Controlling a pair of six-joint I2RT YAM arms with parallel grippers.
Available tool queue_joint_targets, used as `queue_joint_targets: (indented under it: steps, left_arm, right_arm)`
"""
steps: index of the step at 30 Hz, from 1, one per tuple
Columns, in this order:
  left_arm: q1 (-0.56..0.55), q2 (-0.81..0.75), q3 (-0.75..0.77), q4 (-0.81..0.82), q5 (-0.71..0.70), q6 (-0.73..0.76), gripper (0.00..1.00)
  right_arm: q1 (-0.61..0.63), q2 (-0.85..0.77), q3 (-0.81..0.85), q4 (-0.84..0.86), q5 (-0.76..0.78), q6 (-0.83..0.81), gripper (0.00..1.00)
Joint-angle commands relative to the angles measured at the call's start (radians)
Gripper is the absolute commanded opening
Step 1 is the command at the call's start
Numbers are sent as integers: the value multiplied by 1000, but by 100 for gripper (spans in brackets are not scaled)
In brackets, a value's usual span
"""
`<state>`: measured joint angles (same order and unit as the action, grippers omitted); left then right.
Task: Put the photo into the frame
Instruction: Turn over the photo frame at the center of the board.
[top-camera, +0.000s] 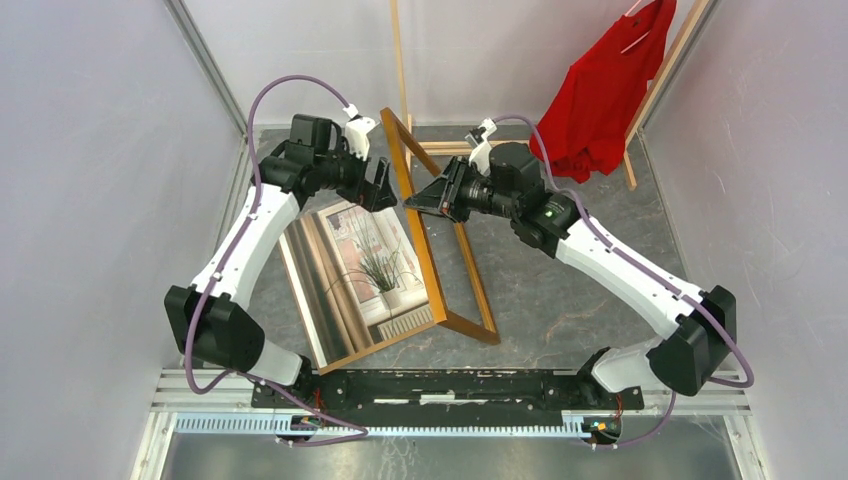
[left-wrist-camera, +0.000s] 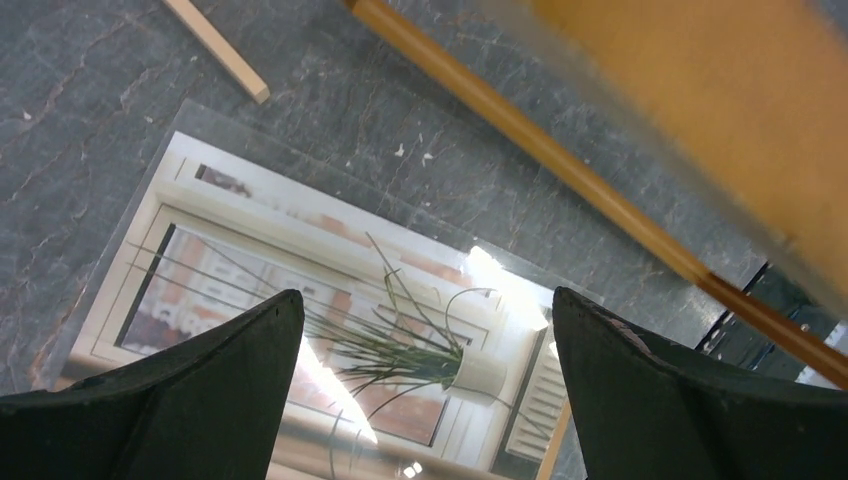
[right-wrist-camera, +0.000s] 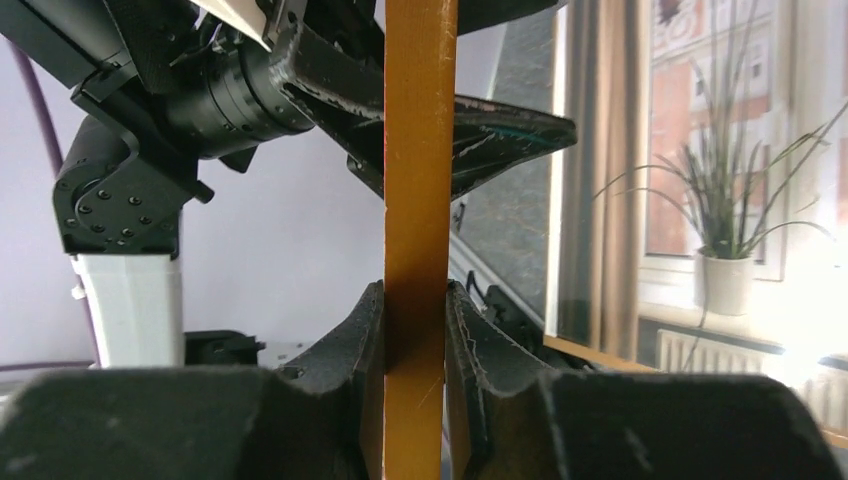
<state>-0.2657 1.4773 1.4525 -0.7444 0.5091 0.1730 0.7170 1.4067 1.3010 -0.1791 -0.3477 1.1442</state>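
The photo (top-camera: 365, 265), a window with a spiky potted plant, lies face up on the dark table under a glossy clear sheet. In the left wrist view the photo (left-wrist-camera: 300, 270) lies straight below my left gripper (left-wrist-camera: 425, 294), which is open and holds nothing. From above, that left gripper (top-camera: 381, 187) hovers over the photo's far end, just left of the frame. The orange-brown frame (top-camera: 455, 270) stands tilted, its far end raised over the photo's right edge. My right gripper (top-camera: 427, 196) is shut on one long strip of it. Up close, the right gripper (right-wrist-camera: 415, 290) pinches the frame strip (right-wrist-camera: 420, 150) from both sides.
A red shirt (top-camera: 605, 90) hangs on a pale wooden rack (top-camera: 402, 60) at the back right; one rack foot (left-wrist-camera: 215, 45) lies near the photo's far edge. Grey walls close in on both sides. The arms' base rail (top-camera: 450, 385) runs along the near edge.
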Motion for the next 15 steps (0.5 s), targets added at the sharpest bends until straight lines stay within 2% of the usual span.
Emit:
queue_joint_targets:
  steps: [1,6,12,15]
  left_arm:
    - [-38,-14,57,46,-14,-93,100]
    - [-99,5,74,93,-104,-134,100]
    - [-139,32,74,176,-215,-216,100]
    - [-151,43,76,220,-258,-248,100]
  right_arm:
    - [-22,-53,-26,161,-89,84,1]
    - [-73,-73,-108,217,-139,114,17]
    - [-122,-74,-166,250,-205,116,29]
    - [-146,-66,-131,186,-218,55,42]
